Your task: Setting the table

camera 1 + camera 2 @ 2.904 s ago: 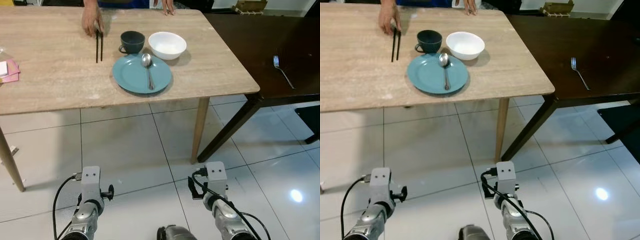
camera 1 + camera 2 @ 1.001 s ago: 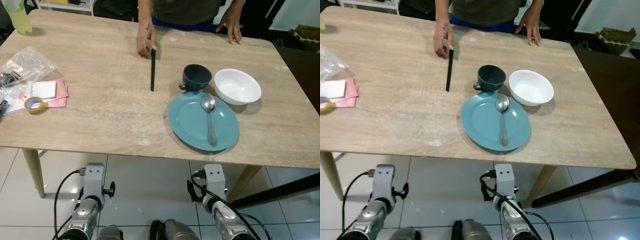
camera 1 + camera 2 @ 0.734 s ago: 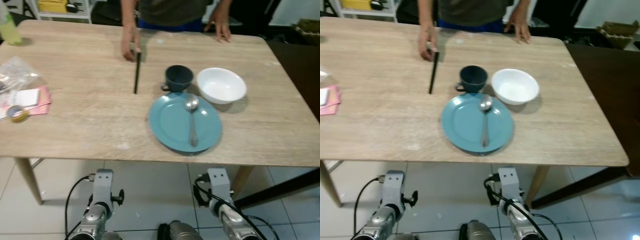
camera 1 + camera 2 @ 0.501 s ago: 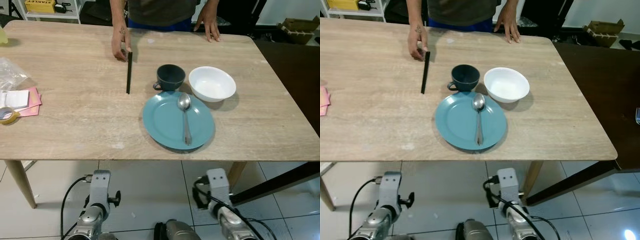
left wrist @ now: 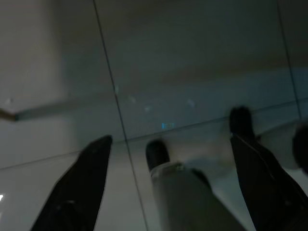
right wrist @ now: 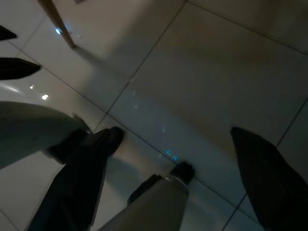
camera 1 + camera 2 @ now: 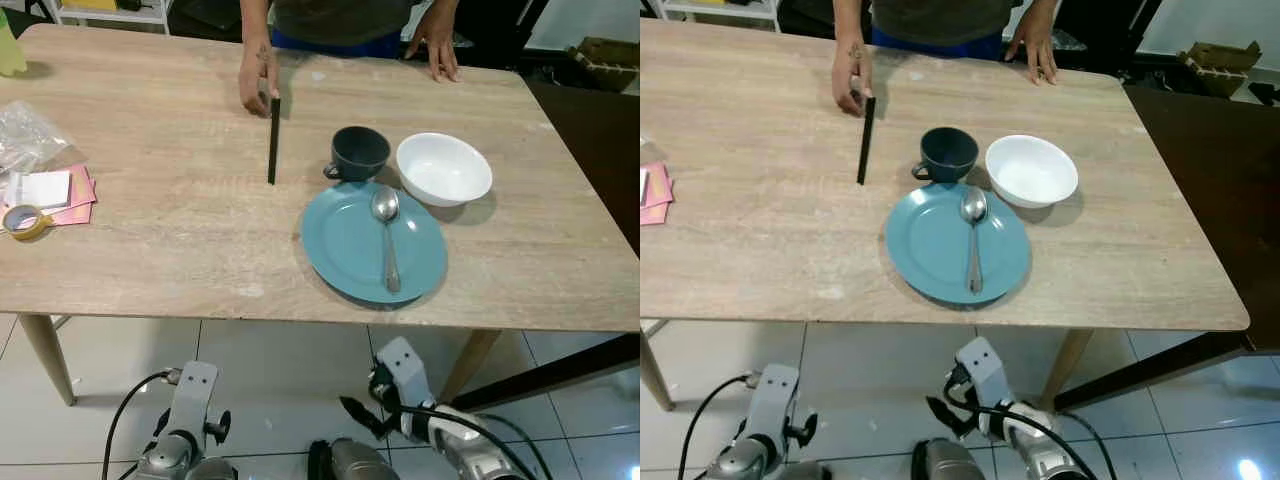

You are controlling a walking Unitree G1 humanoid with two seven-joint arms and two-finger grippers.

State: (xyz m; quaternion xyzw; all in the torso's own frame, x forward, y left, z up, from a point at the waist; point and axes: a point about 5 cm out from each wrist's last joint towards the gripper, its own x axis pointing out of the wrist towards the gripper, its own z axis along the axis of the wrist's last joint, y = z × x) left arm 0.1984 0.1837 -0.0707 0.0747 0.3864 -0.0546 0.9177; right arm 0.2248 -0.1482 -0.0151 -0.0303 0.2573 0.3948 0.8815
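The right gripper [image 6: 168, 159] has swung up from hanging, fingers spread and empty, toward the plate [image 7: 350, 250] above and ahead; the left gripper [image 5: 166, 159] hangs open, so reaching has likely begun

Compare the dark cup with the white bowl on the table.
The cup is dark blue-grey; the bowl is white. The cup has a side handle; the bowl has none. The cup is narrower, the bowl wider and shallower. Both stand upright and look empty, side by side just behind the teal plate.
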